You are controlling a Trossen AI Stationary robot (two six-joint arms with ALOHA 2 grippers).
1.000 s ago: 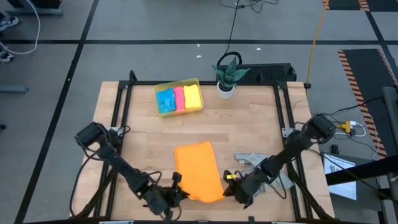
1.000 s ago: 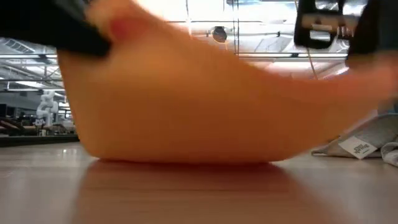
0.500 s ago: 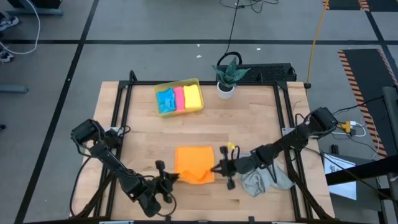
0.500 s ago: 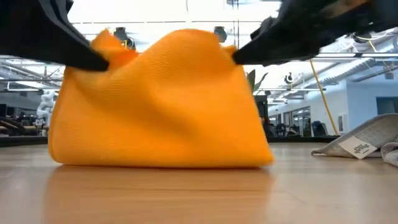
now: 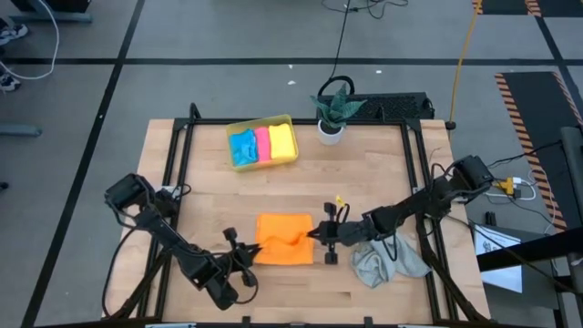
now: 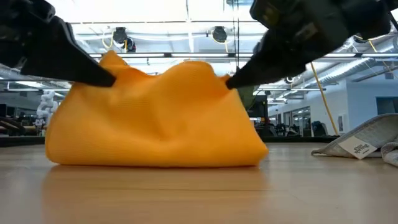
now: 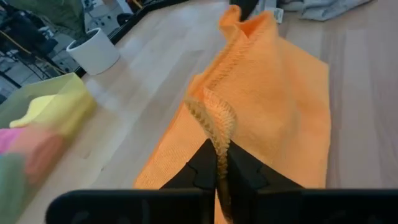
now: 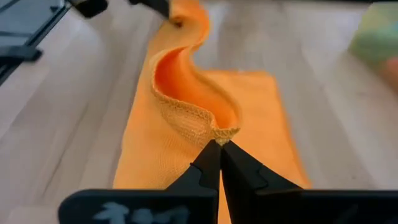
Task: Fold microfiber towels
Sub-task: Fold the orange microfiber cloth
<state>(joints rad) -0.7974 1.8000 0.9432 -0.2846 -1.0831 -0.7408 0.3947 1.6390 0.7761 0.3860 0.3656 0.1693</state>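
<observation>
My left gripper point(image 5: 244, 259) and right gripper point(image 5: 321, 239) are both closed, each pinching the middle of a side edge of the orange towel point(image 5: 284, 240) at table's 6 o'clock. Risk: the grip is thin, only on the hem, so an edge can slip out and the fold lands crooked.

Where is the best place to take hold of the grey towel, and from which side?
Probably from above, at an outer corner of the grey towel. It lies crumpled beside the orange towel, so raised folds offer the fingers an edge to pinch; flat parts do not.
</observation>
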